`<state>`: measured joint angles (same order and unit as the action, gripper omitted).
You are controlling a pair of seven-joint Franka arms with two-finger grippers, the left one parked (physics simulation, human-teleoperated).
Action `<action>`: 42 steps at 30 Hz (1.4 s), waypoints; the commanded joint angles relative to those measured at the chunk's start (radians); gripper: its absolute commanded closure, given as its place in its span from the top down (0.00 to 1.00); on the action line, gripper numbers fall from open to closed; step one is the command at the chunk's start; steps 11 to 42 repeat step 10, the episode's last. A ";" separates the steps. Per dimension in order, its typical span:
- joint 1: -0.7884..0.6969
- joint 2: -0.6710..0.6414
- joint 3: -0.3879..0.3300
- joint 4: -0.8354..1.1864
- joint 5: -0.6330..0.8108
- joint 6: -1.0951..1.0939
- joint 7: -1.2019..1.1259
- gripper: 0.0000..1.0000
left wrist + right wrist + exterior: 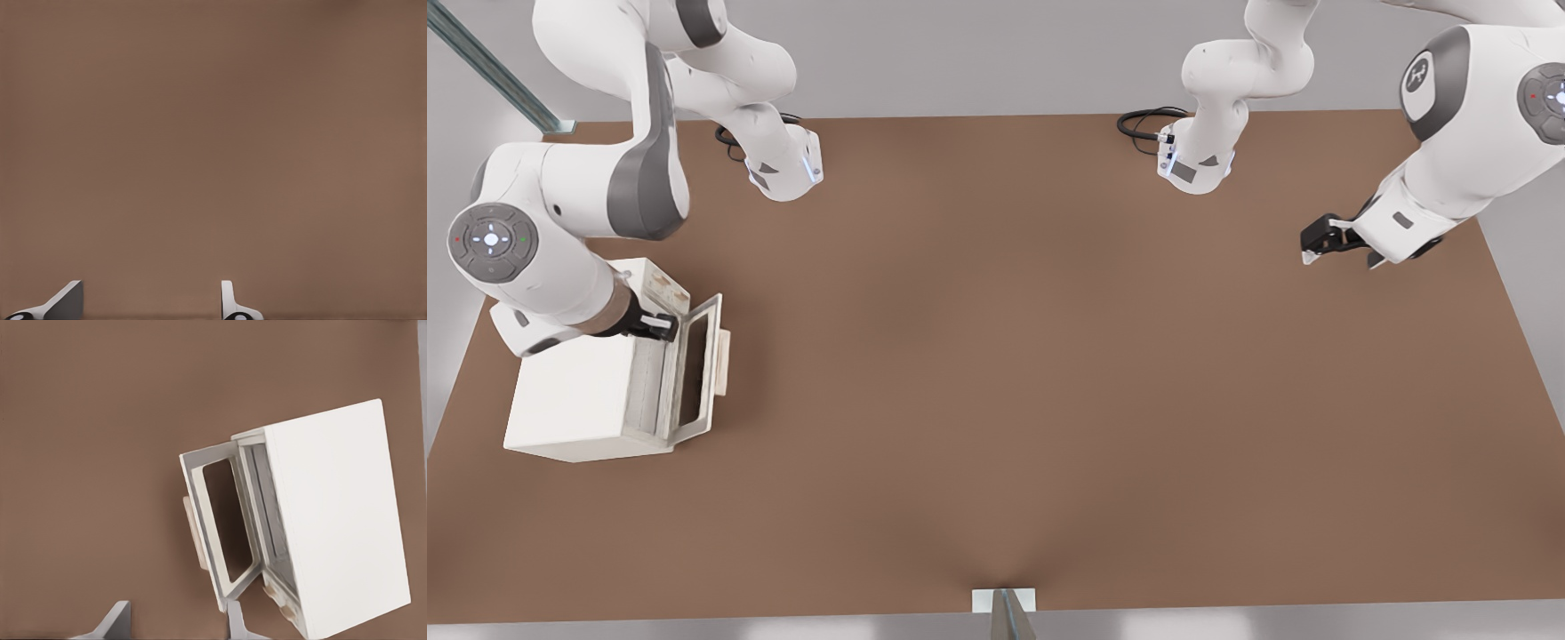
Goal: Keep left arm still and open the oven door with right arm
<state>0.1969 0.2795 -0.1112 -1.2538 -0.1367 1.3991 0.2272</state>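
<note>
The small white oven (574, 400) stands at the front view's left on the brown table. Its cream-framed door (698, 369) with the dark glass hangs partly open, swung away from the body, and the tan bar handle (723, 363) is on its outer face. My right arm reaches down over the oven, and its gripper (663, 324) sits at the door's upper corner, by the gap between door and body. In the right wrist view the door (220, 527), handle (193, 533) and oven body (340, 520) lie ahead of the gripper (175, 627). It is open, one fingertip (233, 620) beside the door frame's corner.
Two arm bases (787, 173) (1196, 164) with black cables (1143, 123) stand at the table's far edge. The other arm's gripper (1325, 240) hangs over the front view's right side. A metal strut (1009, 618) sits at the near edge. Brown tabletop (996, 373) spreads between.
</note>
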 commanded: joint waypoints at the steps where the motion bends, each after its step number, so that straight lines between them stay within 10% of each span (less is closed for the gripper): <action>1: 0.001 0.018 -0.002 0.036 0.058 0.003 -0.275 1.00; 42: -0.004 0.000 -0.016 0.011 0.055 0.006 -0.290 1.00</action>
